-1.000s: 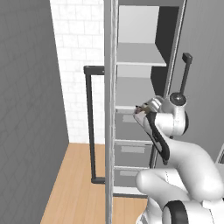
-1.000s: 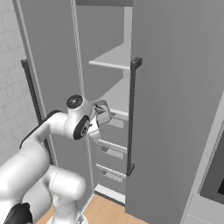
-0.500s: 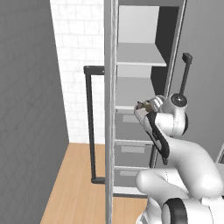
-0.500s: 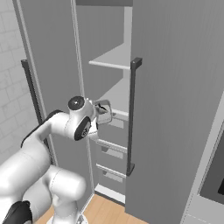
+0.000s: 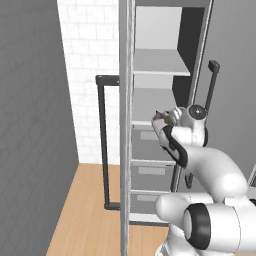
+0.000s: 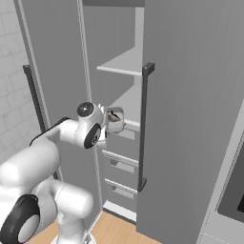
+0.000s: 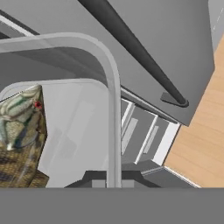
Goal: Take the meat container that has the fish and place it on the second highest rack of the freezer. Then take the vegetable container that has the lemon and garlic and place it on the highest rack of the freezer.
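My gripper (image 7: 113, 181) is shut on the rim of the meat container (image 7: 111, 87), a pale clear tray with the brown-grey fish (image 7: 19, 135) lying inside. From the base views the container (image 6: 114, 119) (image 5: 162, 119) hangs in front of the open freezer (image 5: 155, 62), level with the front edge of the lower of its two visible shelves (image 6: 129, 102). The upper shelf (image 6: 125, 64) is bare. The vegetable container with the lemon and garlic is out of view.
Only the left freezer door stands open, the one with a long black bar handle (image 5: 102, 145); the right one is shut, with its handle (image 6: 143, 126) close beside the container. Grey drawers (image 6: 121, 164) sit under the shelves. Wooden floor (image 7: 201, 131) lies below.
The gripper has carried the container slightly up and inward toward the freezer's lower shelf. The doors and base have not moved.
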### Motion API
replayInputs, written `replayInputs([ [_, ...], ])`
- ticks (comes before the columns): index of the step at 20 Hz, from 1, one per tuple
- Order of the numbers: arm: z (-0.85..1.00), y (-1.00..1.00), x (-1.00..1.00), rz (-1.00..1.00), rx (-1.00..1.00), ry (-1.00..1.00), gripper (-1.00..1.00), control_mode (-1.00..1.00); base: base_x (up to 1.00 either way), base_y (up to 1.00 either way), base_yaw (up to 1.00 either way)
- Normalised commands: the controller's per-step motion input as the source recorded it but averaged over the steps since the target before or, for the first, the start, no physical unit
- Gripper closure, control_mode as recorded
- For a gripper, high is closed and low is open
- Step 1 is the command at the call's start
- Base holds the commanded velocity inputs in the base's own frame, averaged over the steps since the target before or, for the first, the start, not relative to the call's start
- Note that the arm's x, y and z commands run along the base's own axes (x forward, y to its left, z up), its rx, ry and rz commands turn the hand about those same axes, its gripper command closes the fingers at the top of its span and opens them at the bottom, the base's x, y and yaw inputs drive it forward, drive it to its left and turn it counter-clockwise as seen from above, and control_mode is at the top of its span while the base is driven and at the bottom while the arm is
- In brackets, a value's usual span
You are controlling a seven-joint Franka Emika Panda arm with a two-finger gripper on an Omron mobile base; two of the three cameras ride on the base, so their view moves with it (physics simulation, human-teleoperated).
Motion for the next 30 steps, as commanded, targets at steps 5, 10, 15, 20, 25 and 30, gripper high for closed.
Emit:
replayInputs([
  [5,0.00,0.00,0.35,-0.01,0.08,0.00,1.00,-1.00,0.00,0.00,0.00],
  [10,0.00,0.00,0.33,-0.02,0.05,0.00,1.00,-1.00,0.00,0.00,0.00],
  [15,0.00,-0.08,0.29,-0.05,0.01,0.00,1.00,-1.00,0.00,0.00,0.00],
  [20,0.00,-0.04,0.30,-0.09,0.00,0.00,1.00,-1.00,0.00,0.00,0.00],
  [25,0.00,-0.10,0.25,-0.08,0.00,0.00,1.00,-1.00,0.00,0.00,0.00],
  [30,0.00,-0.17,0.25,-0.06,0.01,0.00,1.00,-1.00,0.00,0.00,0.00],
])
